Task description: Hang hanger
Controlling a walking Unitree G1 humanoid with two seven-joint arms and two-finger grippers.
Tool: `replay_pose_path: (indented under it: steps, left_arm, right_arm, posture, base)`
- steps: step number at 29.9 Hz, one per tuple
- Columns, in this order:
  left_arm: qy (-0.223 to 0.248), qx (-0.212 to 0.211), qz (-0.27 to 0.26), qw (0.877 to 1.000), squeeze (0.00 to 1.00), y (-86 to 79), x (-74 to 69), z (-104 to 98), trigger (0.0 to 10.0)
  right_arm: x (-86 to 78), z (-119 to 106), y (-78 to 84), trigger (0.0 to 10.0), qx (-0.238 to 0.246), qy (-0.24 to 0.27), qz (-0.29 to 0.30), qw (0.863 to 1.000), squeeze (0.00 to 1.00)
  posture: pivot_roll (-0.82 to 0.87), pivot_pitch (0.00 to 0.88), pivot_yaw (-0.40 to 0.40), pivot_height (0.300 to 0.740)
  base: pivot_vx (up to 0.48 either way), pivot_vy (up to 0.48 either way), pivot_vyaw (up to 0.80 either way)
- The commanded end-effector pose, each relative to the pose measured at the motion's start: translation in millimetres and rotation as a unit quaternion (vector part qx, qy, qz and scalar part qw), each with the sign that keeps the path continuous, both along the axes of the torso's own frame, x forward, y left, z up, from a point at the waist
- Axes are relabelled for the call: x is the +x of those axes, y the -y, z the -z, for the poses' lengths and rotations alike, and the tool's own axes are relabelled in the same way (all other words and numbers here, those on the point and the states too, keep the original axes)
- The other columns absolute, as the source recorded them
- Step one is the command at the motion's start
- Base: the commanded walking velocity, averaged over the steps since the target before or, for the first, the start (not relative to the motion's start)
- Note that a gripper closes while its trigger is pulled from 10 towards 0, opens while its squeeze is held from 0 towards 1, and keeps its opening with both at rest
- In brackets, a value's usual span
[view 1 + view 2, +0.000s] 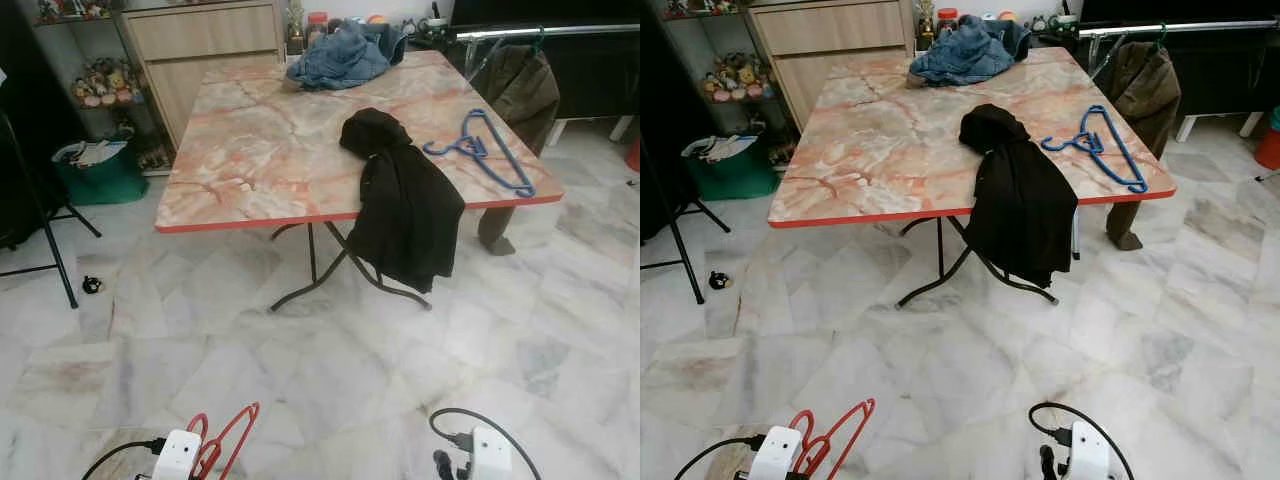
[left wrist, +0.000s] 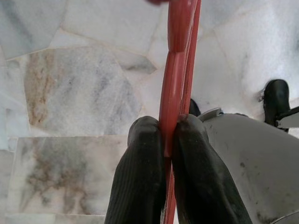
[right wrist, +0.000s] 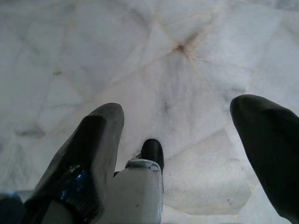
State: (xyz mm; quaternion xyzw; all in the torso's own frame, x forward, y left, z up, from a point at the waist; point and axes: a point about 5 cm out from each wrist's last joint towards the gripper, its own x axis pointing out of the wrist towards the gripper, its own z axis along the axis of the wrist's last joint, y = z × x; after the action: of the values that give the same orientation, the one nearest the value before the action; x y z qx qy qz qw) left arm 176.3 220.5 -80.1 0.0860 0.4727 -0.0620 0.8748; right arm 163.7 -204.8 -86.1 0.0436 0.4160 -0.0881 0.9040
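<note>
A red hanger point(image 1: 225, 440) is held low over the marble floor by my left gripper point(image 2: 166, 140), whose two black fingers point(image 2: 140, 177) are shut on its bar. My right gripper point(image 3: 187, 140) hangs open over the floor with nothing between its fingers. A blue hanger point(image 1: 482, 150) lies on the marble-patterned table point(image 1: 250, 140) near its right edge. A black garment point(image 1: 405, 205) drapes over the table's front edge. A metal clothes rail point(image 1: 540, 32) stands beyond the table at the right, with a brown garment point(image 1: 520, 90) hanging from it.
Blue jeans point(image 1: 340, 55) lie at the table's far side. A wooden cabinet point(image 1: 205, 50) stands behind the table, a green bin point(image 1: 95, 170) and a black folding chair leg point(image 1: 45, 235) on the left. Open marble floor point(image 1: 330, 370) lies between me and the table.
</note>
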Motion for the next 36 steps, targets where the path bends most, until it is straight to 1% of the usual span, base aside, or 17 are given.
replay_pose_path:
  steps: [1,4,7,10,13,16,21,29,36]
  left_arm:
    - [-0.009,0.008,0.01,1.0,0.0,-1.7,-4.1,1.6,10.0]
    - [-0.009,0.012,0.014,1.0,0.0,-1.9,-3.9,1.5,10.0]
    - [-0.011,0.013,0.015,1.0,0.0,-2.2,-4.6,1.8,10.0]
    - [-0.012,0.013,0.017,1.0,0.0,-2.3,-4.9,1.9,10.0]
    - [-0.012,0.014,0.019,1.0,0.0,-2.7,-5.2,1.9,10.0]
    - [-0.012,0.014,0.019,1.0,0.0,-2.6,-5.7,2.1,10.0]
    - [-0.013,0.014,0.022,1.0,0.0,-2.7,-6.3,2.3,10.0]
    - [-0.014,0.013,0.022,1.0,0.0,-1.4,-8.1,3.3,10.0]
    - [-0.017,0.013,0.029,0.999,0.0,-1.1,-9.5,3.9,10.0]
  right_arm:
    - [-0.8,1.6,-4.4,10.0,0.0,-0.008,-0.009,1.0,0.0]
    - [-0.2,1.8,-6.9,10.0,-0.004,-0.008,-0.011,1.0,0.0]
    - [0.8,1.6,-9.7,10.0,-0.034,-0.011,-0.037,0.999,0.0]
    - [0.4,1.9,-11.1,10.0,-0.027,-0.008,-0.029,0.999,0.0]
    - [-1.7,3.3,-12.7,10.0,-0.016,-0.013,-0.024,1.0,0.0]
    - [-5.4,5.1,-12.6,10.0,-0.025,-0.025,-0.043,0.998,0.0]
    - [-7.1,5.7,-12.6,10.0,-0.024,-0.026,-0.038,0.999,0.0]
    - [-9.1,7.0,-15.7,10.0,-0.024,-0.031,-0.055,0.998,0.0]
    - [-9.2,6.8,-15.9,10.0,-0.016,-0.025,-0.045,0.999,0.0]
  posture:
    - [-0.02,0.038,0.035,0.74]
    - [-0.02,0.035,0.035,0.74]
    - [-0.02,0.027,0.037,0.74]
    - [-0.02,0.023,0.038,0.74]
    - [-0.02,0.018,0.038,0.74]
    - [-0.02,0.012,0.036,0.74]
    - [-0.02,0.004,0.037,0.74]
    - [-0.02,0.0,0.03,0.74]
    - [-0.04,0.0,0.036,0.74]
  base:
    - [0.0,0.0,0.0]
    - [0.0,-0.177,0.0]
    - [0.0,-0.301,0.26]
    - [0.0,-0.334,0.79]
    - [0.0,-0.337,0.0]
    - [0.0,-0.339,0.0]
    - [0.0,-0.337,0.0]
    - [0.0,-0.342,0.0]
    - [0.0,-0.353,0.0]
